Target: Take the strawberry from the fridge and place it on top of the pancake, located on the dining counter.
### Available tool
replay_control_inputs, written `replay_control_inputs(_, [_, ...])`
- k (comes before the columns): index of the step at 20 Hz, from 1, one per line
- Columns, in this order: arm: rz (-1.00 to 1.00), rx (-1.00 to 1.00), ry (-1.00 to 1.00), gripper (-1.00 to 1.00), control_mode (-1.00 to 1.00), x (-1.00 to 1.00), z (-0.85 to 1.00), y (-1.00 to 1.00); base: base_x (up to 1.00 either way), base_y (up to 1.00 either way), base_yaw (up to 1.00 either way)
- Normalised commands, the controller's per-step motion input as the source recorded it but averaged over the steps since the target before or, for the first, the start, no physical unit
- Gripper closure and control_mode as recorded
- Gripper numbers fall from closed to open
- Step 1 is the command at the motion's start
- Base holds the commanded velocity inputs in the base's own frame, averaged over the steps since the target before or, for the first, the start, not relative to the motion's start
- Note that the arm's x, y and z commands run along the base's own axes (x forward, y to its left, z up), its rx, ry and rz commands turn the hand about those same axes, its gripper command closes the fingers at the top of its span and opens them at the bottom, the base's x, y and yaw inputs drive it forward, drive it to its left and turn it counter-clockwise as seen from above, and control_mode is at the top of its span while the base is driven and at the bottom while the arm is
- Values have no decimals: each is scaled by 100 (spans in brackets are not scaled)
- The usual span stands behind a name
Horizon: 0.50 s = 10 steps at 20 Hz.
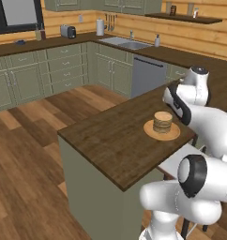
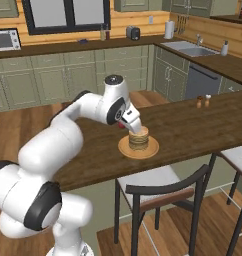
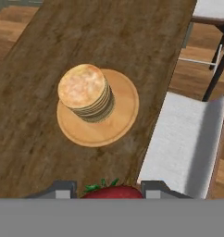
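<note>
Gripping the strawberry (image 3: 111,191) between narrowed jaws, gripper (image 3: 107,189) above counter (image 3: 49,115), ahead the plate (image 3: 123,115) bearing the pancake (image 3: 84,90).

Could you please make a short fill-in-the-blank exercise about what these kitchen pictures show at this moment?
1. The claw is shut on the red ____.
2. The pancake sits on a round orange-tan ____.
3. The plate rests on the dark wooden dining ____.
4. Beside the dining counter, a chair has a pale grey ____.

Missing words: strawberry; plate; counter; seat
</note>
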Motion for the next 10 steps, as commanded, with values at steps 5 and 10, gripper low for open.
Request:
replay_control_inputs(5, [0, 0, 0, 100, -100, 57, -39, -23, 0, 0, 0])
replay_control_inputs(10, [0, 0, 2, 100, -100, 45, -31, 7, 0, 0, 0])
